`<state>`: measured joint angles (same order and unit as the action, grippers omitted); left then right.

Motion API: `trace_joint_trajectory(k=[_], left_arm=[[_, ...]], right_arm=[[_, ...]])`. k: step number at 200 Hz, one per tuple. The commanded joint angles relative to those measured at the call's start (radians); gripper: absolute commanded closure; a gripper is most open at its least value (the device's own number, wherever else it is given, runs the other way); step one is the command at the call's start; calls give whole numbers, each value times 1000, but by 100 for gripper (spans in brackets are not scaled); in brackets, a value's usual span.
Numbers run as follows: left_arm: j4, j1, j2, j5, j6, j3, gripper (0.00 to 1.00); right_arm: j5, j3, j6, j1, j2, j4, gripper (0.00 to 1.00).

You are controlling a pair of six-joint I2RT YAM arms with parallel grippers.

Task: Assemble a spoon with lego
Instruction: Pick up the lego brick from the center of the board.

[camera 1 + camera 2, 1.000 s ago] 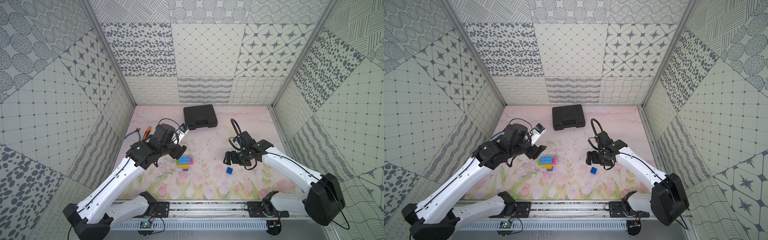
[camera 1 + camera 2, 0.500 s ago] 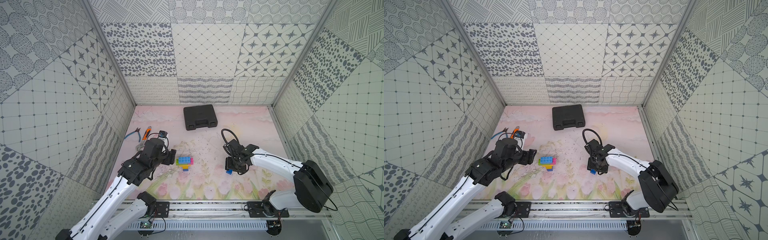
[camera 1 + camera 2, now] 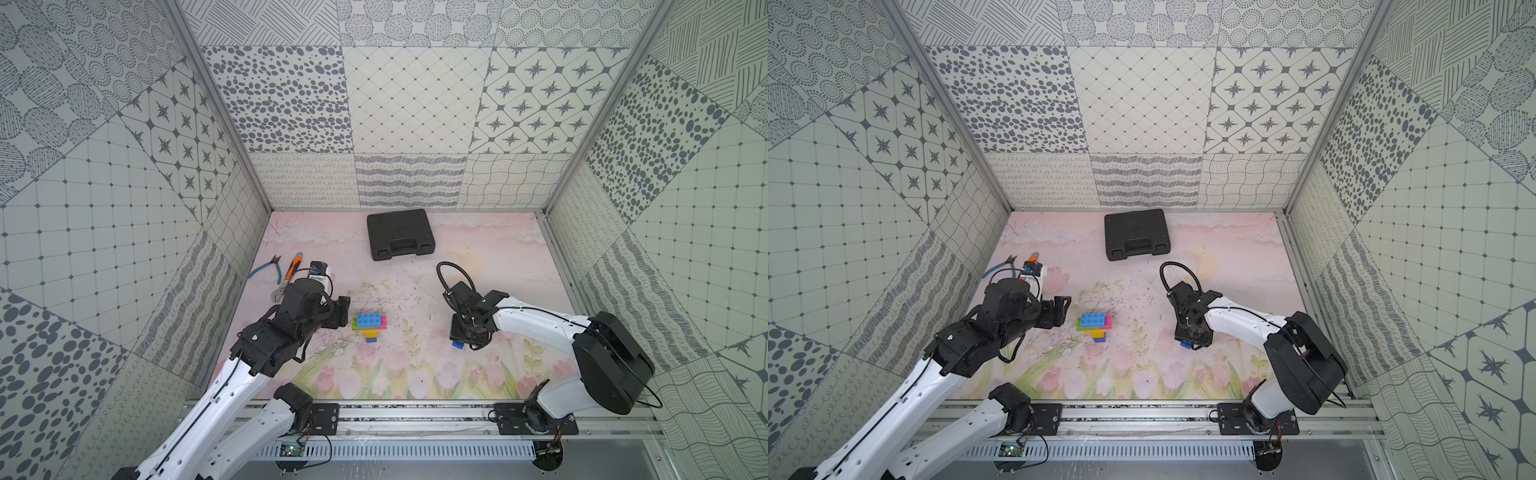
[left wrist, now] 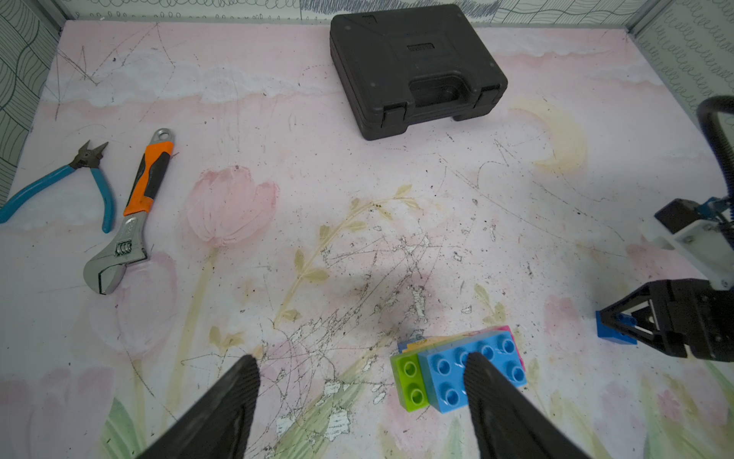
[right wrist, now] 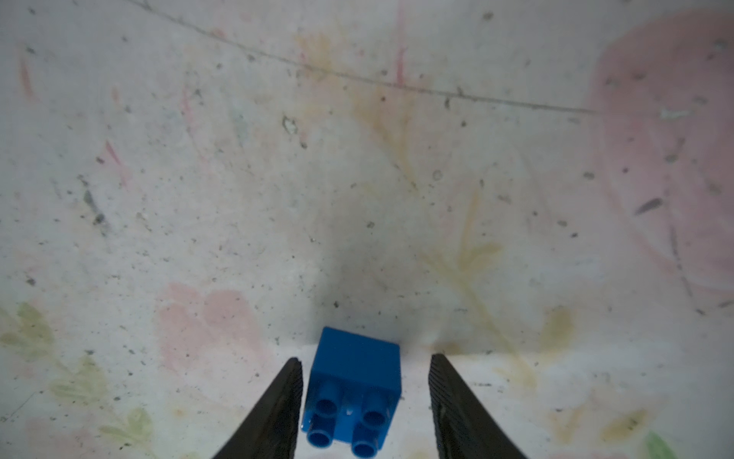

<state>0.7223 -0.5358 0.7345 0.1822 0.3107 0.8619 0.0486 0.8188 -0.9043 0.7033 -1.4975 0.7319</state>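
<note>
The spoon (image 3: 369,325) (image 3: 1095,325) is a small brick stack lying on the mat: a light blue top over a green-and-pink layer, with a yellow and blue stem toward the front. My left gripper (image 3: 343,311) (image 4: 359,365) hangs open just left of it, and one finger (image 4: 488,389) overlaps the blue top (image 4: 464,369) in the left wrist view. A loose dark blue lego brick (image 3: 458,344) (image 5: 353,385) sits upright between the jaws of my right gripper (image 3: 467,336) (image 5: 364,365). One finger touches it; a gap remains at the other.
A black plastic case (image 3: 400,233) (image 4: 417,67) lies at the back middle. Blue-handled pliers (image 4: 59,183) and an orange-handled wrench (image 4: 135,214) lie at the left, behind my left arm. Patterned walls close in the mat on three sides.
My right gripper has come down over the dark blue brick and its jaws have narrowed round it. My left arm has dropped a little and drawn back to the spoon's left side.
</note>
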Motion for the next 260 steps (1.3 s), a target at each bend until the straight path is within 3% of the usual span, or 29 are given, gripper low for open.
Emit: trace_joint_trajectory(k=[1,27,89,146,170,193,229,260], left_arm=[[-23,2,-4,6,21,2,16],[-21,2,0,2,19,3,16],[-21,2,-21,13,19,2,16],[-34,2,-20,18,49,-11,16],[-27,10,-27,56,98,-29,16],[-24,49,-28,12,157,-52,16],[-30,164,-2,-146,284,-89,16],[-27,253,10,-266,373,-123,15]], right_arm=[[10,-9,-33,14,-12,-20,48],[10,-16,-38,18,-16,-27,51],[31,-3,-27,32,-26,-14,79],[59,124,110,33,6,71,93],[33,189,241,32,38,81,98],[26,292,428,30,59,122,100],[-114,517,704,33,-17,219,100],[-170,686,864,64,-92,283,100]])
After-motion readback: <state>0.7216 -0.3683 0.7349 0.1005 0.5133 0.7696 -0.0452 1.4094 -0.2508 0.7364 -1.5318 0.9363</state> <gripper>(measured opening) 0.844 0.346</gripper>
